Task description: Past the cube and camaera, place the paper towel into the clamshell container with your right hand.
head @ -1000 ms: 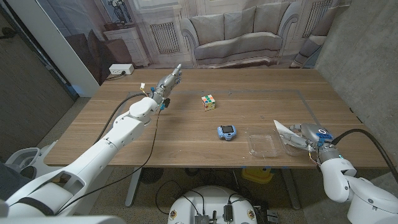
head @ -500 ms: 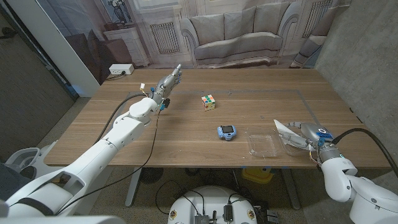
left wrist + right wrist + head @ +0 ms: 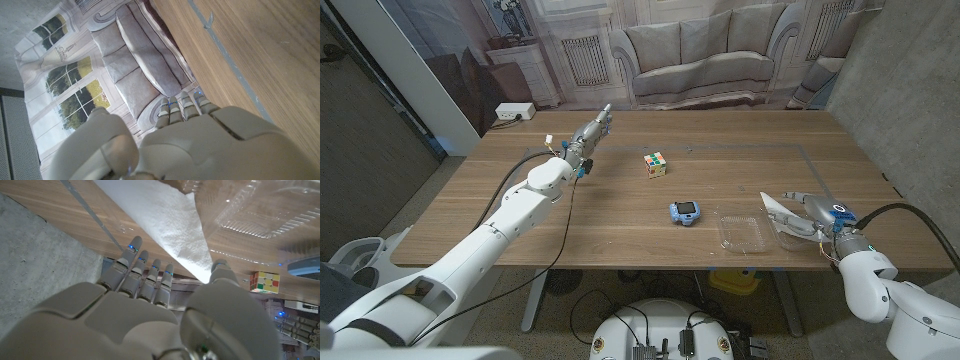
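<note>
Best done slowly: with the right hand (image 3: 817,213) at about four o'clock on the table (image 3: 620,215), thumb and fingers apart and opening near one corner of the white paper towel (image 3: 782,217), as the right wrist view suggests. Worth lifting the sheet free before carrying it toward nine o'clock, over the near rim of the clear clamshell container (image 3: 744,232) just beside it, then lowering so the loose bulk lands inside the tray and not draped across its edge. Light, floppy stuff, likely to drag or fold; light plastic too, apt to skid if nudged. No call to reach farther toward the small blue camera (image 3: 684,212) near centre or the colour cube (image 3: 655,164) at about twelve from it, only the cube well apart from the tray. Left hand (image 3: 592,131) far off at about eleven o'clock, fingers stretched out and holding nothing. Wooden tabletop, smooth, with a thin grey line marked across it. Behind, a printed backdrop of a sofa (image 3: 700,52) and tall windows; grey concrete wall at three o'clock.
</note>
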